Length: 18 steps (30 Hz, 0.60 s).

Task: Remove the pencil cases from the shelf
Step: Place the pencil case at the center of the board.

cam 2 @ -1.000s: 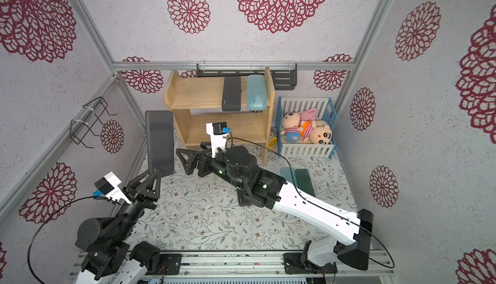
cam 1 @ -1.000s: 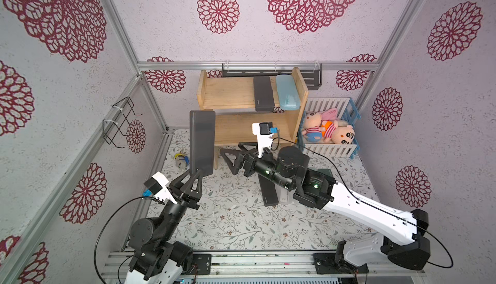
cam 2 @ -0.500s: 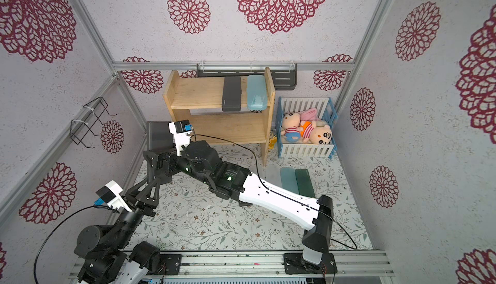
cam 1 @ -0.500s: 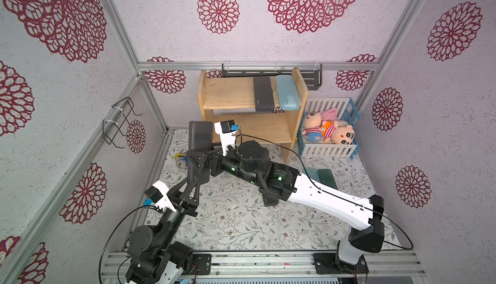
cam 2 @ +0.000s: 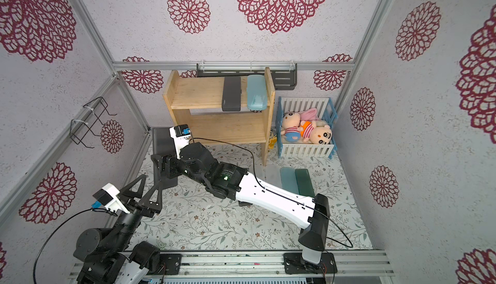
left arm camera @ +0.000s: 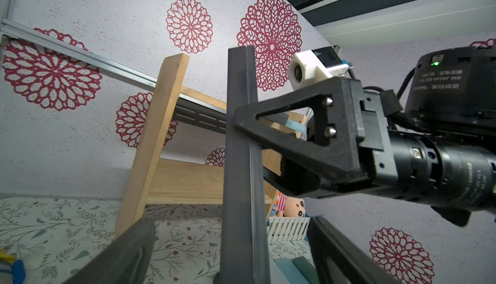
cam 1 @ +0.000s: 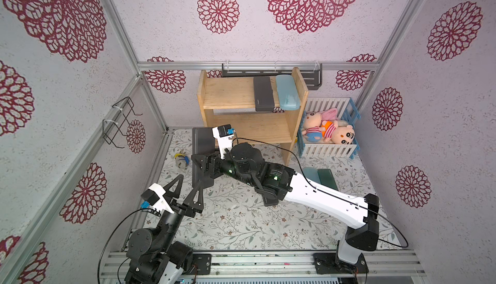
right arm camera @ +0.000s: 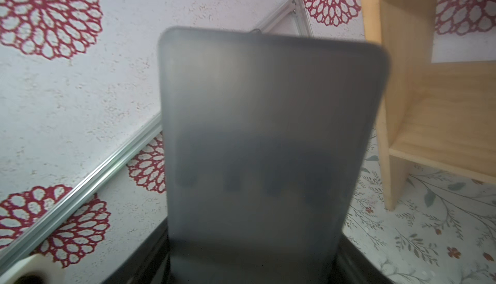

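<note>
Two grippers meet at one dark grey pencil case, the held case (cam 1: 200, 143), at the left of the mat (cam 1: 241, 223) and just near of the wooden shelf (cam 1: 228, 96). My right gripper (cam 1: 200, 163) is closed on it a little below its middle and carries it upright. In the right wrist view its broad face fills the space between my fingers. My left gripper (cam 1: 190, 180) stands wide open and grips nothing. Its fingers (left arm camera: 128, 250) flank the lower end of the held case, and I cannot tell whether either one touches it.

Hazard (a): the case is long, hard and smooth, and one gripper alone holds it. I judge that a quick swing could let it pivot or slide between the pads.

Hazard (b): the lower end sits between my open left fingers. Carrying it sideways before lifting it, or before the left arm backs off, could catch a finger and twist the case out of the grip.

Hazard (c): my right arm reaches across the mat from the near right. It passes close to a pale blue case (cam 1: 311, 174) and a dark green case (cam 1: 326, 176), which lie side by side on the mat to the right. A low elbow on the way back could shove them.

Hazard (d): a second dark grey case (cam 1: 263, 93) and a light blue case (cam 1: 287, 92) lie at the right end of the upper tier, with their near ends at its near edge. Knocking the shelf with the held case could jolt them off.
</note>
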Tool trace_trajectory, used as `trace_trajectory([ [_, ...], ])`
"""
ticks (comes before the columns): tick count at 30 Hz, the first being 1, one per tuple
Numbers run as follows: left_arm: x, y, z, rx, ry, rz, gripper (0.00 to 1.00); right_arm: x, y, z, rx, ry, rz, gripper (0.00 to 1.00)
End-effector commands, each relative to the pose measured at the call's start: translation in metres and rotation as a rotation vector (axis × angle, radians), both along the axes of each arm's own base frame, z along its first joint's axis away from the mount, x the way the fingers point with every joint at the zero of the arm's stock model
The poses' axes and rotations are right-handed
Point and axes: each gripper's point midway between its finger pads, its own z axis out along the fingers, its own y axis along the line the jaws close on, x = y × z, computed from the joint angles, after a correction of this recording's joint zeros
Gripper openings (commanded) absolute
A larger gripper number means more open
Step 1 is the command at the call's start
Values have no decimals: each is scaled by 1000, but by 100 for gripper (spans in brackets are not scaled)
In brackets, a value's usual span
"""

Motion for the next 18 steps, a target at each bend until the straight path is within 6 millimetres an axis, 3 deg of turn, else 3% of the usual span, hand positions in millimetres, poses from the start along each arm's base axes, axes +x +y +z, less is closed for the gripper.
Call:
trace_trajectory([
  [1,3,21,-5,-40,70,108,97,14,-31,-21,-94,28,-47,54],
  [4,6,29,-10,-41,134,157,97,25,-56,-89,-211,153,-63,53],
  [8,13,23,-9,-43,176,134,97,32,-90,-184,-341,318,-99,52],
  [11,20,17,-9,-61,194,109,97,35,-104,-235,-400,402,-118,47],
  [14,27,10,-11,-73,212,86,97,41,-110,-265,-439,438,-147,46],
  [18,35,2,-16,-75,243,61,97,55,-111,-286,-471,465,-179,44],
])
